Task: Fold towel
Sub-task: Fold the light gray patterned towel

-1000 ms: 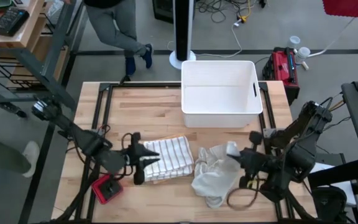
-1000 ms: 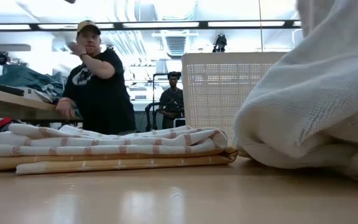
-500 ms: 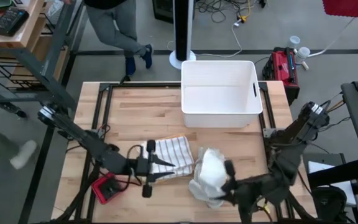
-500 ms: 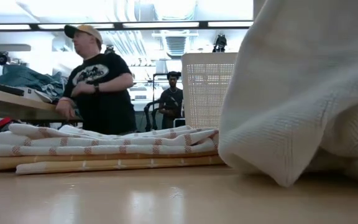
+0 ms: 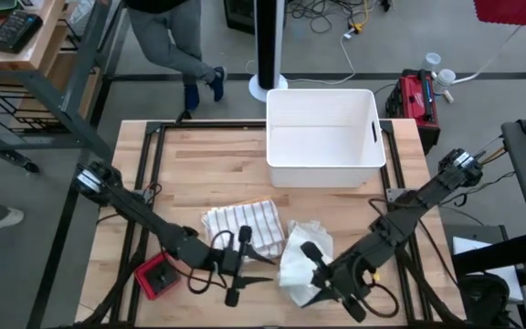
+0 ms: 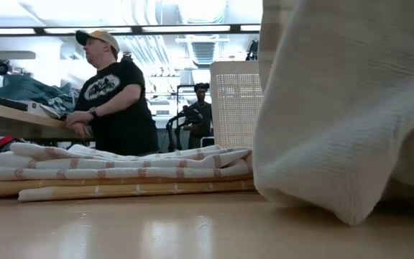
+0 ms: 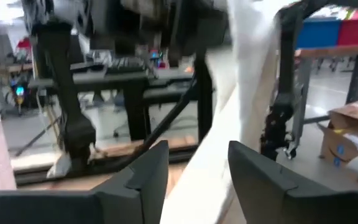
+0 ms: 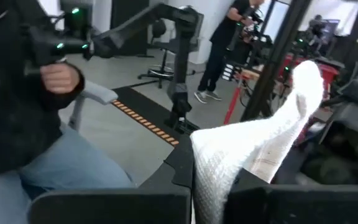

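— So where is the right hand (image 5: 310,259)?

— High over the front of the worktop (image 5: 199,160), fingers pinched together on a fold of the white towel (image 5: 301,256). The cloth rises out of its grip and bunches right beside it.

— And the left hand (image 5: 244,266)?

— Just beside that towel's edge, fingers apart with nothing between them. The striped towel (image 5: 243,228) lies immediately behind it.

— How do the towels look?

— The white one is a crumpled, waffle-textured heap, partly lifted. The striped one is folded flat in several layers, cream with reddish stripes.

— Anything further out?

— A white bin (image 5: 324,137) stands empty at the back edge, well apart, and a small red object (image 5: 156,277) sits at the front left corner.
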### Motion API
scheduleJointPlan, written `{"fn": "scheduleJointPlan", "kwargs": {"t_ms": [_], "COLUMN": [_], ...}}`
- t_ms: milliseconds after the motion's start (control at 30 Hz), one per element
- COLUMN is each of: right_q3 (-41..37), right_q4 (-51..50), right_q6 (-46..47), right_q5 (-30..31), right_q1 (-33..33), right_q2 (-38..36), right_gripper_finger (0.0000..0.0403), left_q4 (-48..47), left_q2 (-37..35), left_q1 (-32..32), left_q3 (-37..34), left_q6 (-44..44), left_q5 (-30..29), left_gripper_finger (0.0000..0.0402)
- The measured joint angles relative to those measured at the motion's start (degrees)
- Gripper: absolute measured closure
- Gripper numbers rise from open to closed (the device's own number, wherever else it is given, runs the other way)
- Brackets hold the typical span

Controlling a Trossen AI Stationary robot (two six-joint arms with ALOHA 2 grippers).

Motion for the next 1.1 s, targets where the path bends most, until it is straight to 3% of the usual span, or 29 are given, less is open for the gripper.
{"fn": "scheduleJointPlan", "kwargs": {"t_ms": [300, 433, 667, 867, 933, 1100], "right_q3": [-0.15, -0.22, -0.28, -0.31, -0.31, -0.31], "right_q4": [0.01, -0.31, -2.64, -7.25, -8.43, -10.95], "right_q6": [1.09, 0.99, 2.62, 5.80, 6.47, 8.96], "right_q5": [-0.06, 0.17, 8.94, 9.06, 9.03, 5.81], "right_q1": [-0.88, -0.90, -1.03, -1.03, -0.96, -0.62], "right_q2": [0.17, 0.17, 0.07, -0.26, -0.31, -0.33], "right_gripper_finger": [0.0403, 0.0403, 0.0403, 0.0403, 0.0403, 0.0403], "left_q4": [2.66, 5.51, 5.91, 5.92, 2.87, -8.73], "left_q2": [7.24, 8.71, 9.69, 9.48, 8.91, 6.22], "left_q1": [3.25, 4.20, 4.48, 4.41, 4.41, 4.37], "left_q3": [-0.02, -0.02, -0.02, -0.02, -0.02, -0.02], "left_q6": [-4.77, -5.71, -8.66, -12.89, -14.56, -18.52], "left_q5": [0.45, 6.97, 8.83, 19.82, 22.37, 21.90], "left_gripper_finger": [0.0205, 0.0206, 0.0236, 0.0247, 0.0245, 0.0232]}}
